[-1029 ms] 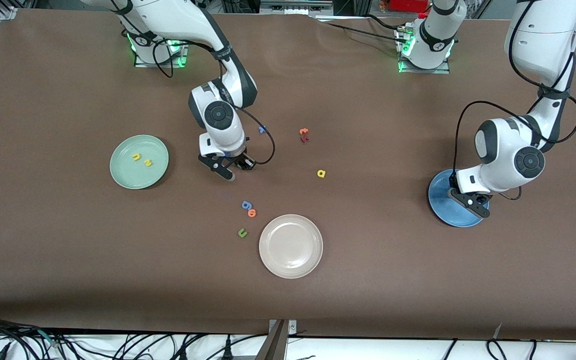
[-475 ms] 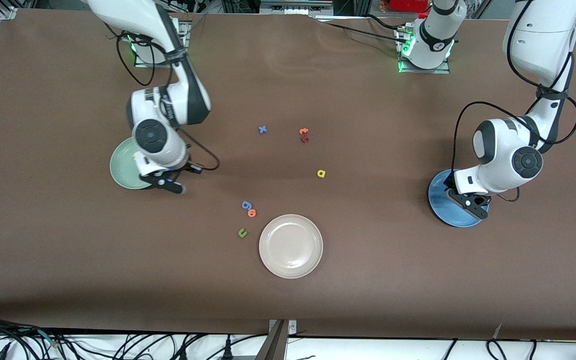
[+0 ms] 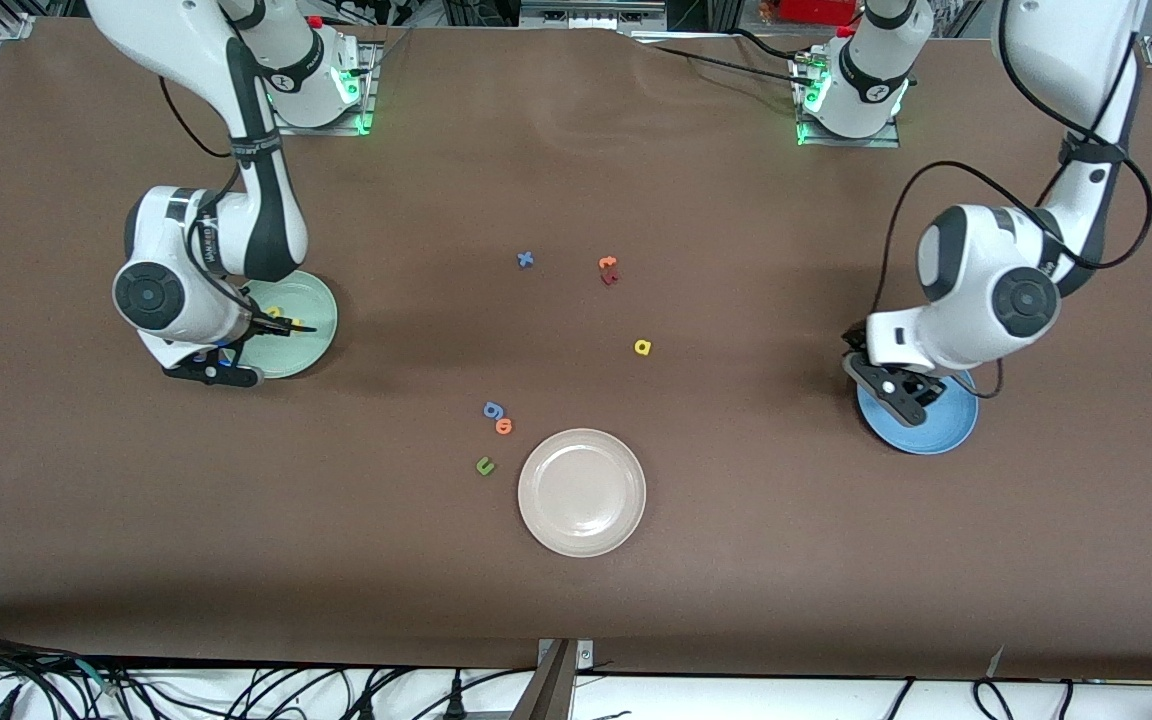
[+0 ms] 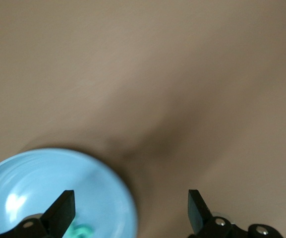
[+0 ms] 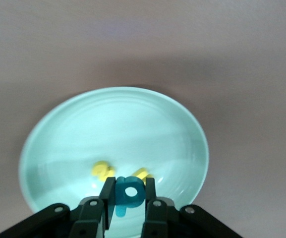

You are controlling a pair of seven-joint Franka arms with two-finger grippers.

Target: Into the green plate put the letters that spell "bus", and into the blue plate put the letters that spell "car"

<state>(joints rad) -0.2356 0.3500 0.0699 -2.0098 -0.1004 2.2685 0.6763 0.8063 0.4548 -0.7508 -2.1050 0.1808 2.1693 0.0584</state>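
My right gripper (image 5: 129,184) is shut on the teal b (image 5: 129,193) and hangs over the edge of the green plate (image 5: 73,134). Two yellow letters (image 5: 103,170) lie in that plate (image 3: 308,338). In the front view the right gripper (image 3: 221,372) covers the plate's rim nearest the right arm's end. My left gripper (image 4: 129,198) is open and empty over the rim of the blue plate (image 4: 43,178). A teal letter (image 4: 79,231) lies in that plate, its shape unclear. The left gripper (image 3: 891,390) hides part of the blue plate (image 3: 936,432). The yellow a (image 3: 642,347) lies on the bare table mid-way between the plates.
A beige plate (image 3: 581,492) sits near the front camera. Beside it lie a blue g (image 3: 492,409), an orange o (image 3: 504,426) and a green u (image 3: 484,465). Farther away lie a blue x (image 3: 525,259) and orange and dark red letters (image 3: 608,270).
The right arm has swung from the middle of the table to the green plate, carrying the teal b. The left gripper has opened over the blue plate and shifted slightly toward the table's middle.
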